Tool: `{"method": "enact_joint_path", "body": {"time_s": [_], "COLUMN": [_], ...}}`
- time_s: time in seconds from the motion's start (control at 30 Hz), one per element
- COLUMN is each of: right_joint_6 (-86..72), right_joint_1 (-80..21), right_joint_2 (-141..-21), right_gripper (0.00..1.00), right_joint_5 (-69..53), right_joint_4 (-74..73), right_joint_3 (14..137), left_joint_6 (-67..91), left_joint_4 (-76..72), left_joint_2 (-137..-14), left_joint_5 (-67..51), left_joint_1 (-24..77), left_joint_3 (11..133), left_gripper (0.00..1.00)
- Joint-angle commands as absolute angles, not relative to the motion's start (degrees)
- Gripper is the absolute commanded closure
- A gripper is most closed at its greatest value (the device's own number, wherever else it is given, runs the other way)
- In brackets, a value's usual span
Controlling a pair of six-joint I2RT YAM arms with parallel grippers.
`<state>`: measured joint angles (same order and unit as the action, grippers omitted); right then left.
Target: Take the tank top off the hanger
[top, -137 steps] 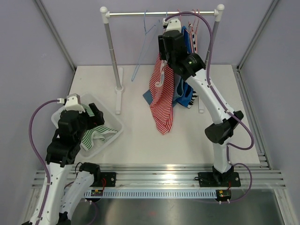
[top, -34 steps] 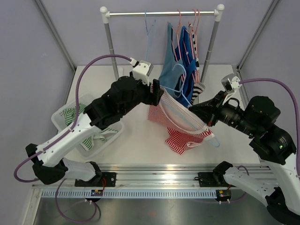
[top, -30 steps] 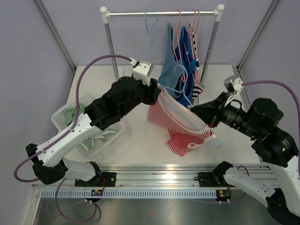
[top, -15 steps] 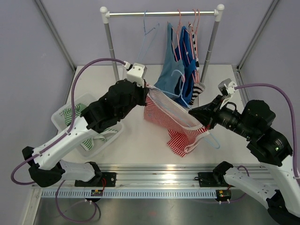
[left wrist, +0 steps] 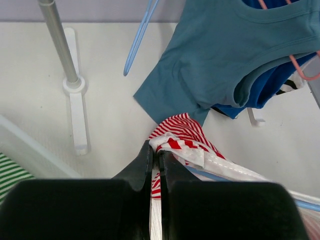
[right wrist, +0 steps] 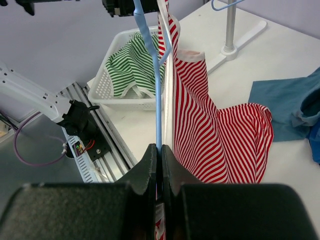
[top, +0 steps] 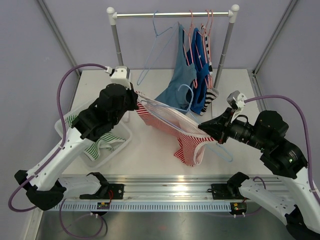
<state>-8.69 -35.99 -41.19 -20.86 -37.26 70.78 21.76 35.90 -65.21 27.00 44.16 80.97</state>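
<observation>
At the left edge of the white desk [top: 150, 160], a white basket [top: 126, 137] holds a green-striped garment [top: 102, 142]; its right corner lies near the foot of the rack's left post [top: 119, 55].

Just right of that post, the left end effector [left wrist: 155, 156] is pinched shut on the white-trimmed edge of the red-striped tank top [top: 189, 147]. The top hangs over the middle of the desk in front of the rack, pulled into a taut line between the two arms, with its body sagging below. Whether the low hem touches the desk cannot be told.

A pale blue hanger [right wrist: 158, 100] runs along that taut edge, and the top is on it. At its right end, the right end effector [right wrist: 160, 149] is clamped closed on the hanger wire.

Bare desk lies open in front, between basket and top, and again right of the rack toward the metal side rail [top: 267, 125].

Behind, the rack's bar [top: 150, 15] carries an empty blue hanger [top: 151, 52], a teal top [top: 182, 75] and darker blue ones.

A small tag on the front rail [top: 104, 205] is too small to read. The walls are plain lilac.
</observation>
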Motion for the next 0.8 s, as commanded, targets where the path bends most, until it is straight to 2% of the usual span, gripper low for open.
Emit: {"method": "enact_joint_path", "body": {"time_s": [0.0, 0.23, 0.4, 0.57, 0.77], "right_joint_6": [-5.98, -4.14, -4.48, -12.56, -17.83], "right_joint_1": [-35.86, -35.86, -35.86, -35.86, -35.86], "right_joint_2": [-38.50, -36.12, -35.51, -34.54, -34.54], "right_gripper": [1.00, 1.00, 1.00, 1.00, 1.00], "right_joint_5": [-24.25, -24.52, -24.96, -27.33, -24.17], "right_joint_4": [-36.30, -35.51, -32.01, -12.16, 9.29], "right_joint_3": [70.66, 69.70, 68.12, 58.90, 49.40], "left_joint_6": [25.13, 26.63, 25.84, 25.75, 28.65], "left_joint_4": [37.61, 37.18, 35.60, 30.77, 22.24], "left_joint_2": [-63.98, -61.88, -59.95, -55.30, -51.16], "left_joint_5": [29.45, 25.41, 17.33, 6.02, -9.66], "left_joint_1": [40.18, 39.11, 38.67, 38.67, 38.76], "left_joint_3": [80.86, 77.88, 76.03, 69.54, 60.48], "left_gripper": [1.00, 1.00, 1.00, 1.00, 1.00]}}
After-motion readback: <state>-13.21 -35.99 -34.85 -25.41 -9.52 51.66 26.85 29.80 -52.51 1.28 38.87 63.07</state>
